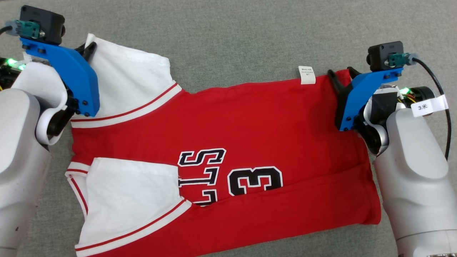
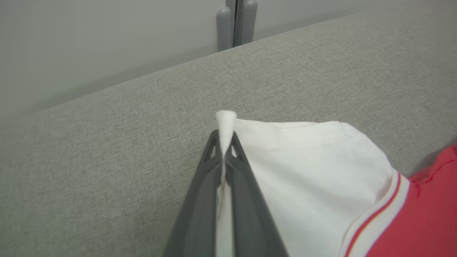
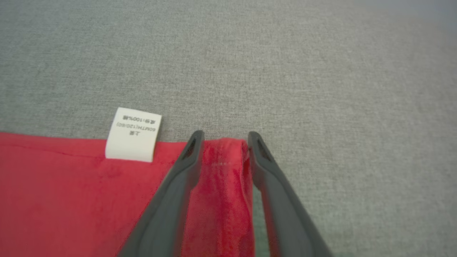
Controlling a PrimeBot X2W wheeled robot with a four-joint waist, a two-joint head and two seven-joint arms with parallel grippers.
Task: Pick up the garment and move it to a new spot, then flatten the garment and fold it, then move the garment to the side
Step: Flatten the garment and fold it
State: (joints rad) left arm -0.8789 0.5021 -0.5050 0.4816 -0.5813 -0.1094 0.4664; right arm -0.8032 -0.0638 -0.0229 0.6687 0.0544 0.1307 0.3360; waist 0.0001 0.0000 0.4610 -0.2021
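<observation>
Left gripper (image 2: 225, 137): clenched on the tip of the white sleeve (image 2: 303, 160); cloth is pinched between the fingers and pokes out past them.
Right gripper (image 3: 225, 135): jaws apart, astride the red hem corner (image 3: 223, 178); no pinch evident.
Label (image 3: 132, 135): white tab on the hem edge, just beside the right gripper.
Garment (image 1: 232, 125): red jersey spread flat on the desk (image 1: 250, 35), sleeves to the left, hem to the right; its near long side appears turned over.
Step in hand: judged to be folding, with both grippers taking the far long edge.
Next move: right gripper must close on the corner; then both shift the far edge only slightly and let go, jersey left lying flat.
</observation>
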